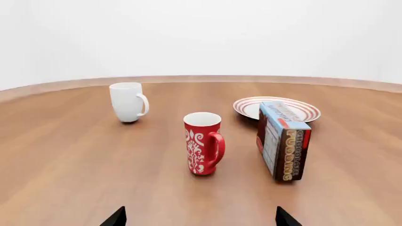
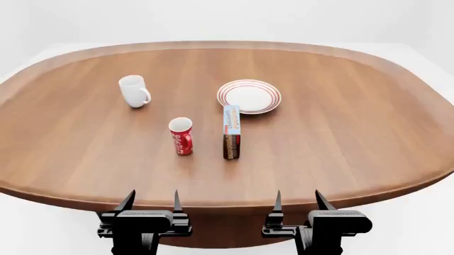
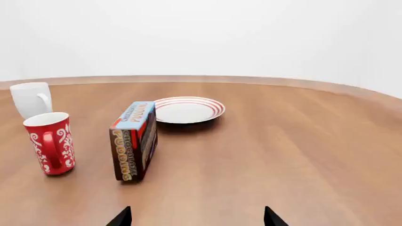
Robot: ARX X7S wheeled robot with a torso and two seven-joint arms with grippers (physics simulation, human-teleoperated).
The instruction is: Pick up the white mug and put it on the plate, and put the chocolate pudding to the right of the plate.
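Observation:
The white mug (image 2: 133, 91) stands upright at the table's far left, handle towards the plate side; it also shows as the white mug (image 1: 128, 101) and the white mug (image 3: 31, 99). The red-ringed plate (image 2: 249, 96) lies bare near the middle, the plate (image 1: 277, 108) and plate (image 3: 187, 109) in the wrist views. The chocolate pudding (image 2: 231, 132) box stands on edge just in front of the plate, seen as the pudding (image 1: 283, 141) and pudding (image 3: 133, 139). My left gripper (image 2: 151, 200) and right gripper (image 2: 298, 200) hover open at the near table edge, both empty.
A red mug with a white pattern (image 2: 181, 136) stands left of the pudding box, between it and the white mug. The brown oval table (image 2: 354, 122) has bare wood on its right half and along the near edge.

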